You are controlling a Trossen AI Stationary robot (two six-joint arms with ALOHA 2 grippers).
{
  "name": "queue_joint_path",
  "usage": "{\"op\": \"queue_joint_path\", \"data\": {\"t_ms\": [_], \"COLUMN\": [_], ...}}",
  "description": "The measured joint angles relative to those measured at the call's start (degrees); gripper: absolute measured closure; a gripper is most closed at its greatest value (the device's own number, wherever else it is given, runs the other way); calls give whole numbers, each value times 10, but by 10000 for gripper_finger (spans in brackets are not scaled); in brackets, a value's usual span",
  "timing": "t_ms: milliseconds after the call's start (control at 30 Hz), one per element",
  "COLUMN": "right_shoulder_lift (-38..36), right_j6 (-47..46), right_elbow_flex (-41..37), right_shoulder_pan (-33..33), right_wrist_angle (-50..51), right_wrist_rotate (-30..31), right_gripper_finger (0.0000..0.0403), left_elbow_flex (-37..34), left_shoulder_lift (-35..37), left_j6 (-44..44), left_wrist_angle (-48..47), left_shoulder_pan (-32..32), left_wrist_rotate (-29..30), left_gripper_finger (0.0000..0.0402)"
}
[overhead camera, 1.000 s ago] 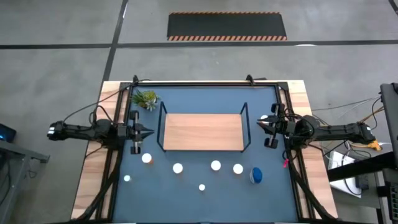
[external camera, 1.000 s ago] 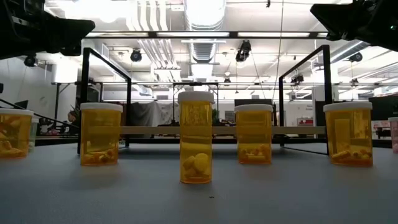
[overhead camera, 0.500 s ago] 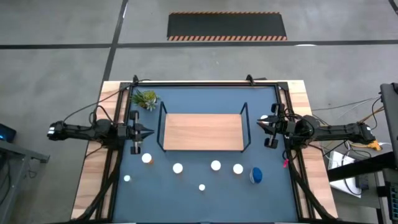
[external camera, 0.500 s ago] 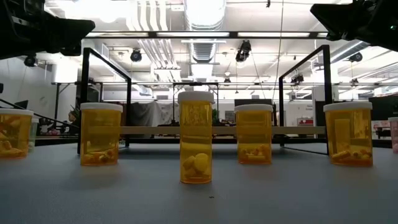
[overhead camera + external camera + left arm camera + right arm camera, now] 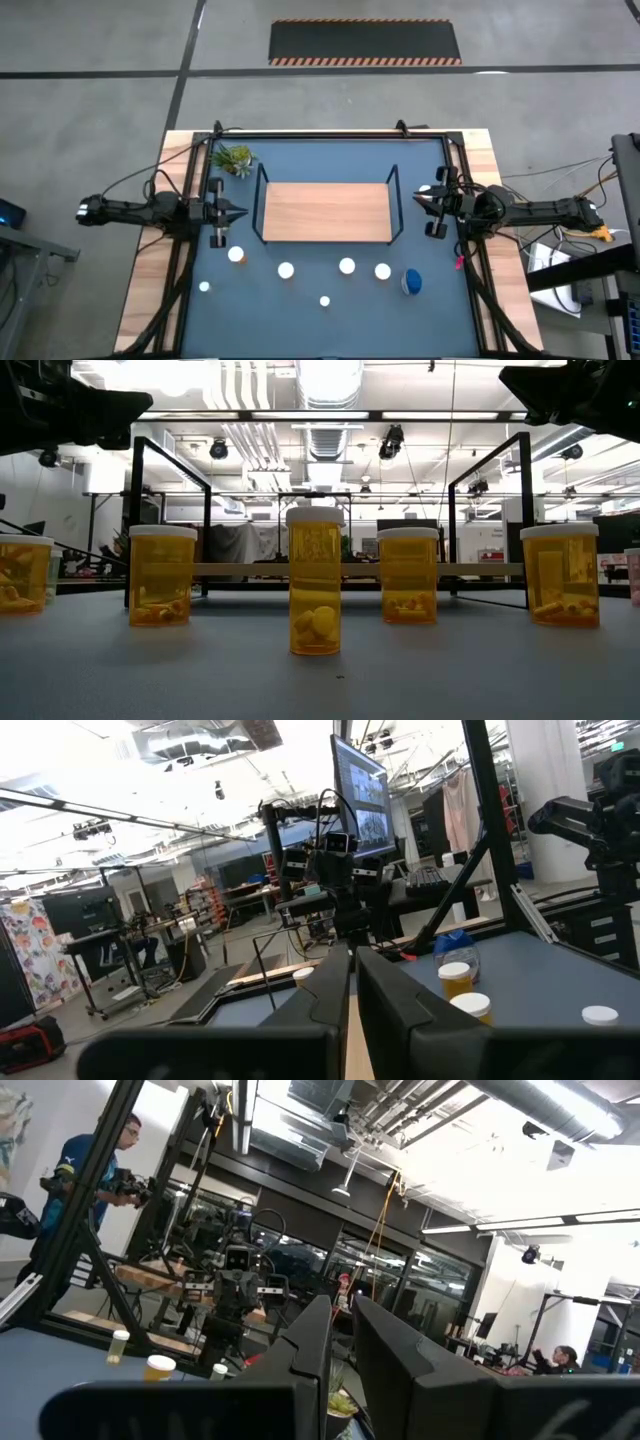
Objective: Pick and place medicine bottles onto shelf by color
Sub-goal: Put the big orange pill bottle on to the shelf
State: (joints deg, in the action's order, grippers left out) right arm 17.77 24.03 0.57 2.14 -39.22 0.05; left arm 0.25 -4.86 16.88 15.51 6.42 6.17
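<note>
The shelf (image 5: 325,212), a light-wood board with black wire ends, stands mid-table on the dark-blue mat (image 5: 330,165). Near of it, several white-capped medicine bottles stand upright on their bases in a loose row (image 5: 286,270) (image 5: 346,265) (image 5: 383,270). A round blue-and-white thing sits at the row's right end. In the low view their bodies are orange (image 5: 315,582) (image 5: 162,575) (image 5: 408,575). My left gripper (image 5: 240,213) hangs shut off the shelf's left end, my right gripper (image 5: 418,200) shut off its right end. Both point at the shelf and hold nothing.
A small green plant (image 5: 235,158) sits at the mat's far left corner. A white-capped thing (image 5: 426,190) stands close by my right gripper. Black frame rails (image 5: 190,250) run along both table sides. People show in the room beyond (image 5: 95,1170).
</note>
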Motion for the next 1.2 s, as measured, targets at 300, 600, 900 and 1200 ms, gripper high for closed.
{"op": "queue_joint_path", "data": {"t_ms": [300, 600, 900, 1200], "right_shoulder_lift": [0, 22, 41, -7], "right_j6": [-292, -345, -238, -216], "right_elbow_flex": [0, 71, 102, 75], "right_shoulder_pan": [0, 0, -1, 0], "right_wrist_angle": [-1, 77, -11, -11], "right_wrist_rotate": [12, 74, -180, -169], "right_gripper_finger": [365, 365, 365, 365], "left_elbow_flex": [0, 0, 0, 3], "left_shoulder_lift": [0, -1, -1, -9], "left_j6": [0, -93, -239, -210], "left_wrist_angle": [3, 200, 310, 327], "left_shoulder_pan": [0, 0, 0, 0], "left_wrist_rotate": [0, -39, -40, 6], "left_gripper_finger": [395, 395, 395, 395]}}
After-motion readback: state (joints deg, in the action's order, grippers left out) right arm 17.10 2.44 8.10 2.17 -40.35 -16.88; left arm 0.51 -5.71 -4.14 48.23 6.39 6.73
